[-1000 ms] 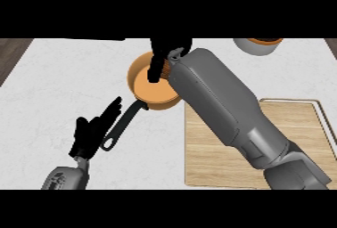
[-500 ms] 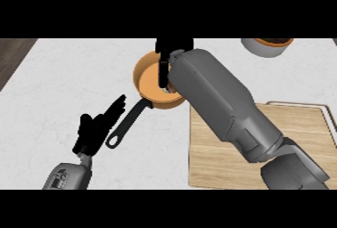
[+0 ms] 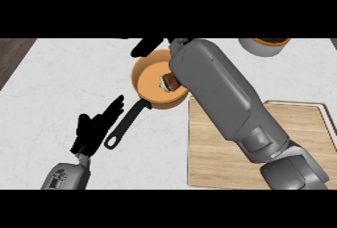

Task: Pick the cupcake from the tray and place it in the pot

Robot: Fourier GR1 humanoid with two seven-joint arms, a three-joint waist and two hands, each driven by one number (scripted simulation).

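The orange pot [image 3: 150, 75] with a black handle [image 3: 126, 122] stands on the white counter, left of the wooden tray [image 3: 223, 151]. The cupcake [image 3: 170, 82] lies inside the pot at its right side, partly hidden by my grey right forearm [image 3: 217, 93]. My right hand [image 3: 147, 46] hovers past the pot's far rim, fingers spread, holding nothing. My left hand [image 3: 94, 128] rests open with fingers up, just left of the pot's handle.
A grey cup with an orange inside [image 3: 265, 44] stands at the far right of the counter. A dark strip [image 3: 13, 58] borders the counter's left edge. My right arm crosses over the tray's left part.
My right hand has moved off the pot toward the far rim and opened. The cupcake, hidden under the hand before, now shows lying inside the pot. The left hand stays put.
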